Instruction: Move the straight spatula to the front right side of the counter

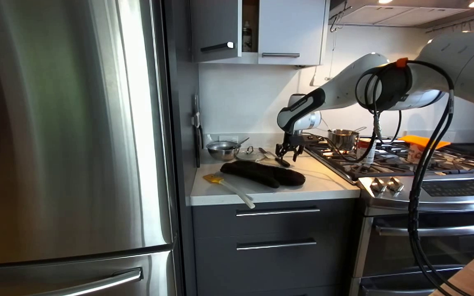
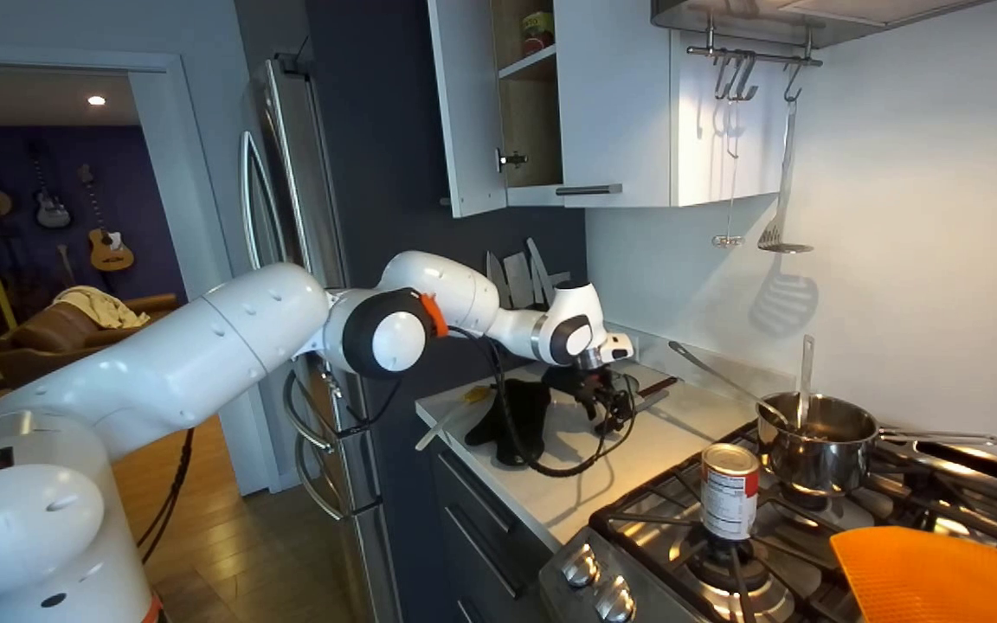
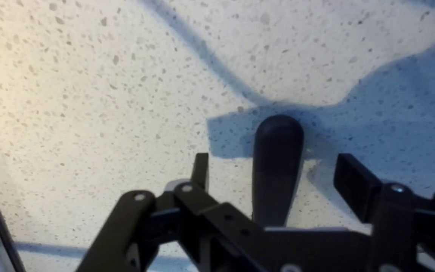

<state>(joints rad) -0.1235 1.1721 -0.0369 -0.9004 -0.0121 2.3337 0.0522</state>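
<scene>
- Spatula (image 3: 278, 162) — dark, smooth handle, rounded at its end and tapering a little toward the bottom of the wrist view, where the gripper (image 3: 273, 158) hides the rest. In an exterior view a thin grey length shows behind it, too small to make out in shape.
- Left to right in the wrist view: one of the fingers (image 3: 201, 170), a gap, the handle, a gap, the opposite finger. The handle touches neither there; its rounded end reaches past the fingertips.
- Gripper points down over the handle, fingers spread wide, holding nothing — how near the tips are to the surface I cannot tell.
- Spatula lies toward the back of the counter (image 1: 327, 185), right of its middle in that exterior view.
- Around it, left to right: yellow scraper (image 1: 233, 190) with its handle over the front edge, bowl (image 1: 222, 154), lid (image 1: 250, 155), dark mitt (image 1: 257, 172) just in front of the spatula, stove (image 1: 385, 200).
</scene>
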